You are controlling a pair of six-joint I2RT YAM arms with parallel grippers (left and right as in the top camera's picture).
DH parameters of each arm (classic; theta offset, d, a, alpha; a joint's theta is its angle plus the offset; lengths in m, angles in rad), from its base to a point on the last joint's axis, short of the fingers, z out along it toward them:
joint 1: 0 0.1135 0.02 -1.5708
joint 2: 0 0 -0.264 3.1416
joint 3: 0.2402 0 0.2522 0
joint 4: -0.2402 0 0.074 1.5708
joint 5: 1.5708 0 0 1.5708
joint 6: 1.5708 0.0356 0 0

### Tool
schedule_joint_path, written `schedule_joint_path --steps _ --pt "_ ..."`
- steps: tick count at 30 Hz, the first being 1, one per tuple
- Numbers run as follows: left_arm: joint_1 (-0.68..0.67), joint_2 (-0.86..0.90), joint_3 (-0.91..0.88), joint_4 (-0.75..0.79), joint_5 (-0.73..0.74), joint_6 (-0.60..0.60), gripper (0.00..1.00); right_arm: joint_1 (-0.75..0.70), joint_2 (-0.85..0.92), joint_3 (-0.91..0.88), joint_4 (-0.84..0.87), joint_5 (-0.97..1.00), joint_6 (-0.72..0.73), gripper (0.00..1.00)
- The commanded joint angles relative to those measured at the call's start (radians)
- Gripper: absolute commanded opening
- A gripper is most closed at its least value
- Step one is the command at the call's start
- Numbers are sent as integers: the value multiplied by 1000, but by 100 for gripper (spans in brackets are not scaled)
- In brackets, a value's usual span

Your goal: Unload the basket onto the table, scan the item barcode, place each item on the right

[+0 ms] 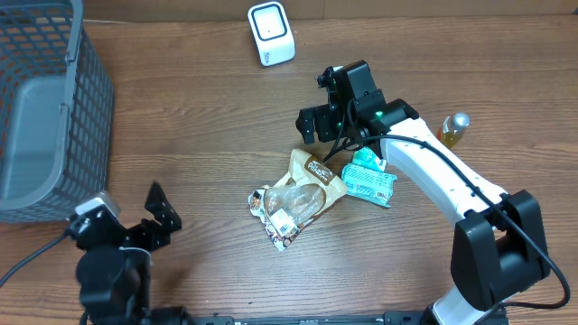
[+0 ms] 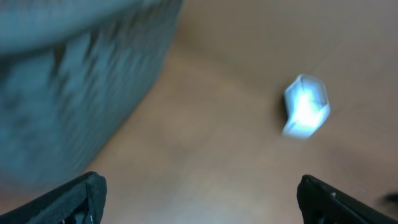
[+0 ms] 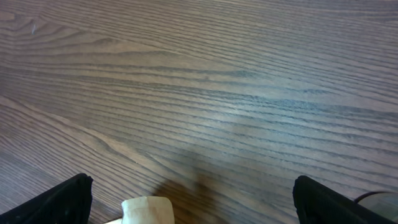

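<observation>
A white barcode scanner (image 1: 271,34) stands at the back of the wooden table and appears as a blurred white shape (image 2: 306,106) in the left wrist view. Three items lie mid-table: a tan snack bag (image 1: 314,173), a clear plastic package (image 1: 284,208) and a teal packet (image 1: 370,181). My right gripper (image 1: 316,101) hovers open just behind the tan bag. A corner of that bag (image 3: 146,210) shows low between its fingers (image 3: 62,202). My left gripper (image 1: 163,209) is open and empty at the front left, far from the items; its fingers (image 2: 81,196) frame bare table.
A grey mesh basket (image 1: 45,108) fills the back left corner and blurs across the left wrist view (image 2: 68,74). A small bottle with an amber body (image 1: 454,129) stands at the right, beside the right arm.
</observation>
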State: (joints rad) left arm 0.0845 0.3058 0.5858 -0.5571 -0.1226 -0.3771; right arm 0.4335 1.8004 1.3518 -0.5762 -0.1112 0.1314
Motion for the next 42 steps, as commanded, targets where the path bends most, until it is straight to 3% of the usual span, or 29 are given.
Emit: schedule_joint_path --steps 1,3,7,13,20,30,42 --pt "-6 -49 -47 233 135 103 99 1 -3 -4 3 10 7 100" --pt "-6 -88 -111 475 192 124 99 1 -3 -4 3 10 6 100" --pt "-7 -145 -207 696 219 124 100 1 -3 -4 3 10 6 100" --pt "-7 -240 -339 856 219 123 100 1 -3 -4 3 10 7 100" --pt "-8 -302 -439 937 197 123 100 1 -3 -4 3 10 6 100" --pt "-25 -302 -579 937 162 81 99 1 -3 -4 3 10 7 100" --pt "-34 -302 -581 571 43 86 100 1 -3 -4 3 10 6 100"
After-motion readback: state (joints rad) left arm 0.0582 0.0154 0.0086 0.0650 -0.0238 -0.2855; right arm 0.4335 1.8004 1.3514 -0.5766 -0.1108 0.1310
